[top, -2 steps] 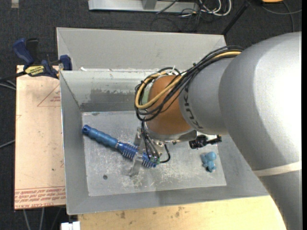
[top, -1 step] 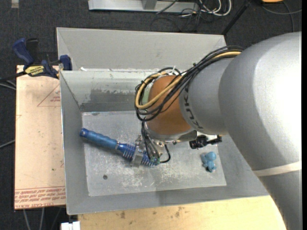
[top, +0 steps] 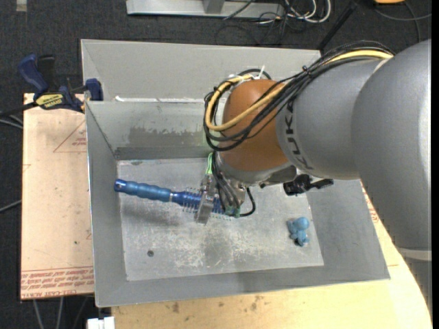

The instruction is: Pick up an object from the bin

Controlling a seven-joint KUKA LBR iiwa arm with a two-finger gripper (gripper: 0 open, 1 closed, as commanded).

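The gripper (top: 208, 208) is standing at the right end of a long blue plastic tool (top: 147, 192), mid-frame. I cannot tell if it is gripping.

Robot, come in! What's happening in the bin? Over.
Tool at the right end of the long blue brush. Small light-blue lump lies apart, to its right. Nothing in the way.
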